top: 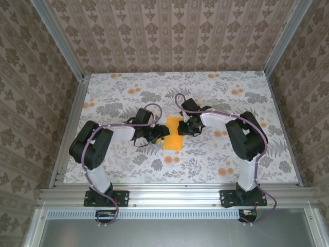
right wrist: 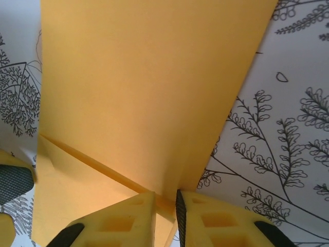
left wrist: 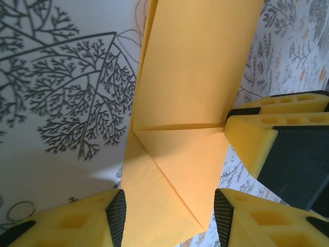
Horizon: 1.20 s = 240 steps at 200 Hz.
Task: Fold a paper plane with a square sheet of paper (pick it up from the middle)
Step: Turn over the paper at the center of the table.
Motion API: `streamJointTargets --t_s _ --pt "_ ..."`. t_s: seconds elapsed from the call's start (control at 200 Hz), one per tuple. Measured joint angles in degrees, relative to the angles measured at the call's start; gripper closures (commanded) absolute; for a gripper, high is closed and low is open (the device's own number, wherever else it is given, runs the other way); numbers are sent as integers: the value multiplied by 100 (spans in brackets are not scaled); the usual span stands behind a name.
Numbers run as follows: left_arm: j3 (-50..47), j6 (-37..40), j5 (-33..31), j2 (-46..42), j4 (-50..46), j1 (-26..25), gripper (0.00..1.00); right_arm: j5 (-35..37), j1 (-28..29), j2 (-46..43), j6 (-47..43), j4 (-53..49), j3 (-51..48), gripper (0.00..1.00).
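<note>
The square sheet of paper (top: 174,139) lies orange-yellow on the tablecloth between the two arms. It is folded to an oblong with creased flaps, not a paper plane's dart shape. In the left wrist view the paper (left wrist: 195,67) shows a diagonal flap ending in a point. My left gripper (left wrist: 169,216) stands open, its pads either side of that point. My right gripper (right wrist: 165,198) is closing on the paper's (right wrist: 144,77) right edge, by a raised crease. From above, the left gripper (top: 160,133) sits at the sheet's left edge and the right gripper (top: 187,126) at its upper right.
A floral tablecloth (top: 216,154) covers the table, walled by patterned panels and aluminium rails (top: 175,195) at the near edge. The right gripper's yellow fingers (left wrist: 267,128) reach into the left wrist view beside the paper.
</note>
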Motion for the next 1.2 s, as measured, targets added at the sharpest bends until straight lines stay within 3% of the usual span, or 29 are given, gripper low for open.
streamJointTargets --t_s 0.52,1.2 --pt "96 -203 192 208 267 -44 53 -435 -267 0 278 428 -254 89" --pt "376 -398 234 573 619 -114 77 -619 -330 -7 369 684 -378 87"
